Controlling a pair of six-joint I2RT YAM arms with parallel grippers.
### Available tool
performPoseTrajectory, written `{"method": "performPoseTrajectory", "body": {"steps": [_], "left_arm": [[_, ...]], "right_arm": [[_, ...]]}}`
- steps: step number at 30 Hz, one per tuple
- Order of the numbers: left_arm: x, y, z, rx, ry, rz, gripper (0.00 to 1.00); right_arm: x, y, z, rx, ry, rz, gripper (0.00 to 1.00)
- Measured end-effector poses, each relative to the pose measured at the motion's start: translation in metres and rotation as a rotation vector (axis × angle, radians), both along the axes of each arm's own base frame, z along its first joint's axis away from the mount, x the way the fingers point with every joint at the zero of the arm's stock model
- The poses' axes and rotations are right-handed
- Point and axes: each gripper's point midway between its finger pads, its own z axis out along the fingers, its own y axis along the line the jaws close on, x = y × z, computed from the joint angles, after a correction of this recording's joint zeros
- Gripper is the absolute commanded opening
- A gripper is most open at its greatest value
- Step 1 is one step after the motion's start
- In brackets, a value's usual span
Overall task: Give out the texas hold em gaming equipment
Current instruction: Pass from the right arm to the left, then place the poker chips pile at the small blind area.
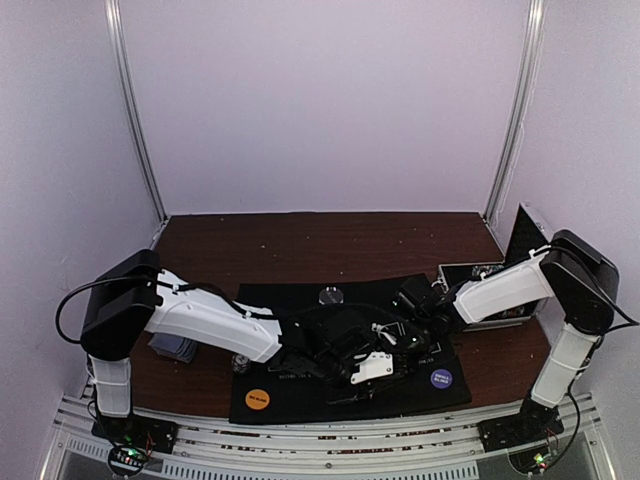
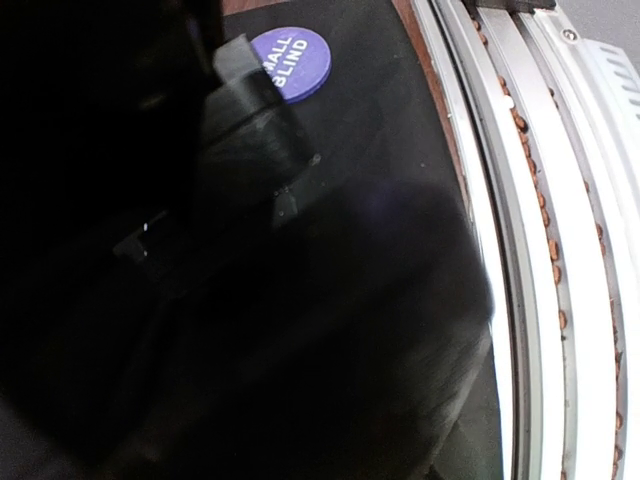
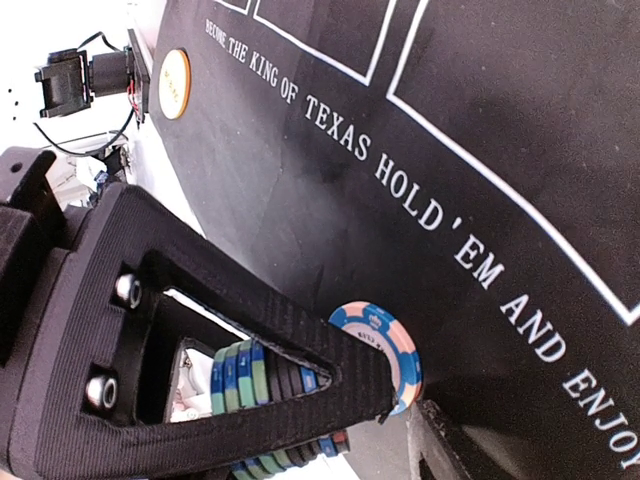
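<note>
Rails (image 1: 330,440) run along near edge, arm bases on them. Just past them, orange blind disc (image 1: 258,398) lies at near-left corner of black mat (image 1: 285,300) and purple blind disc (image 1: 440,378) at near-right corner. Both flat and well apart, likely 1 per player side, so blinds look done.

Both arms meet low over mat middle, between the 2 discs. On left tool (image 1: 365,382) jaws are fully closed. Its wrist view is almost all dark, so cannot tell if anything is pinched. It hangs near the purple disc.

Then right tool (image 3: 385,400) sits right at striped chip stack (image 3: 250,385). Stack is behind the 1 finger that shows, top chip blue, white and orange. Cannot tell if jaws clamp it or stand loose around it. Stack is low by mat's printed slogan, probably so it goes down without toppling.

Blue-grey cards (image 1: 170,348) lie off mat on tabletop (image 1: 300,235), under left arm, not yet dealt I'd say. Farther on, clear dealer disc (image 1: 330,295) sits at mat's far edge, centre. Last, silver case (image 1: 495,300) far right, lid up, behind right arm.
</note>
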Motion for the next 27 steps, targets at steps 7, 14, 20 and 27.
{"method": "performPoseTrajectory", "body": {"steps": [7, 14, 20, 27], "left_arm": [[0.001, -0.003, 0.002, -0.015, -0.010, -0.006, 0.00], [0.002, -0.005, 0.003, -0.026, -0.016, -0.011, 0.00], [0.005, -0.010, 0.007, -0.051, -0.033, -0.007, 0.00], [0.006, -0.010, 0.007, -0.054, -0.024, 0.015, 0.00]], "right_arm": [[0.002, -0.005, 0.000, -0.026, -0.007, -0.022, 0.59], [0.003, -0.008, 0.002, -0.041, -0.012, -0.030, 0.59], [0.007, -0.012, 0.005, -0.033, 0.021, -0.092, 0.59], [0.006, -0.011, 0.005, -0.001, 0.088, -0.154, 0.59]]}}
